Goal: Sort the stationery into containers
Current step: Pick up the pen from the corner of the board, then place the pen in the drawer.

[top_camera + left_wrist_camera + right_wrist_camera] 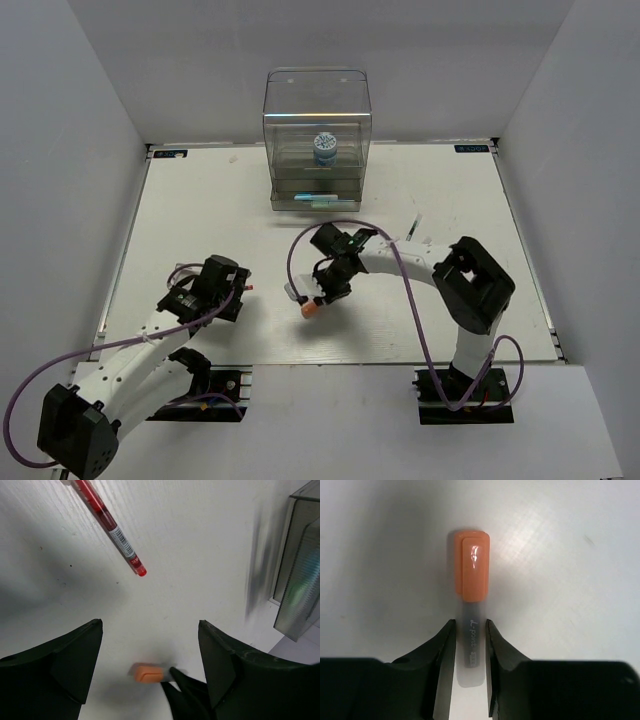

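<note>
My right gripper [470, 630] is shut on the grey barrel of the orange-tipped marker [472, 575], with the orange cap sticking out past the fingertips. From above, this marker [310, 309] is at mid-table under the right gripper [320, 295]. My left gripper [150, 650] stands open over bare table with nothing between its fingers. The thin red pen [112, 530] lies just beyond it, and only the pen's red tip [247, 287] shows from above. The clear container [317, 140] stands at the back with the round blue-and-white tub [324, 148] in its tall compartment. Pale markers [320, 200] lie in a lower drawer.
In the left wrist view the orange cap [146, 673] and the right gripper's dark fingers [185, 692] sit between my left fingers' tips, farther off. The container's corner [300, 580] shows at the right. White walls enclose the table [200, 220] on three sides.
</note>
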Controlling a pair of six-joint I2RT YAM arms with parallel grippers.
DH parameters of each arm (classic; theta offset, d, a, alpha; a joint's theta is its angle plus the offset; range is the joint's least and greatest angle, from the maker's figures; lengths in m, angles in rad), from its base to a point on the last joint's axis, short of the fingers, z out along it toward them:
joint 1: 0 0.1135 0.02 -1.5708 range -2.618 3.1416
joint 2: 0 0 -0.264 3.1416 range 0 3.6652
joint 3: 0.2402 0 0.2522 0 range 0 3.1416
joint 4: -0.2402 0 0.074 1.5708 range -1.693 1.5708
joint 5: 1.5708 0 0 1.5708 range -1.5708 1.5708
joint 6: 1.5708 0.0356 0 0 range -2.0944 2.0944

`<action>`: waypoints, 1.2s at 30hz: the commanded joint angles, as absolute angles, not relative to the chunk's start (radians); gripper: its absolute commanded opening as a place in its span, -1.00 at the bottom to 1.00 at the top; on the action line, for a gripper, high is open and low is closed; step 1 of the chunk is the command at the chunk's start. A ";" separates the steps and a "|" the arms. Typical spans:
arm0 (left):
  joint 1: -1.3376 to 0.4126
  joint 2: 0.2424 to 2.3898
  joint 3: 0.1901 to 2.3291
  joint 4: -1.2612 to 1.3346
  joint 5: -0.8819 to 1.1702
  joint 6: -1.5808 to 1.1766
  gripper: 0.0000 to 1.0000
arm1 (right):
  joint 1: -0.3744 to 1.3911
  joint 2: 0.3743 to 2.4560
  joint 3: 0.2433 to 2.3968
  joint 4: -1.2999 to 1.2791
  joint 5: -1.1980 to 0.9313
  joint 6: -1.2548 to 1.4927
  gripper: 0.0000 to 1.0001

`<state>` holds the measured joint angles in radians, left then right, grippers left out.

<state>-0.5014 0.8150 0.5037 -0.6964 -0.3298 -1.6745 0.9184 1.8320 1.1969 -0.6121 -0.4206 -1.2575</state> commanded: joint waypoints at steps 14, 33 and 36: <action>-0.489 1.003 0.502 -0.591 -0.305 -1.732 0.80 | 0.641 1.807 1.552 -0.255 -0.270 -0.905 -1.00; -0.489 1.092 0.588 -0.576 -0.436 -1.545 0.83 | 0.584 2.042 1.761 -0.256 -0.184 -0.966 -0.19; -0.489 1.048 0.575 -0.456 -0.436 -1.393 0.74 | 0.581 2.022 1.759 -0.264 -0.210 -0.939 -0.16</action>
<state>-0.4927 1.0889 0.5583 -0.5758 -0.3969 -1.5478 0.5873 2.0727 1.7050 -0.2874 -0.1886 -0.9710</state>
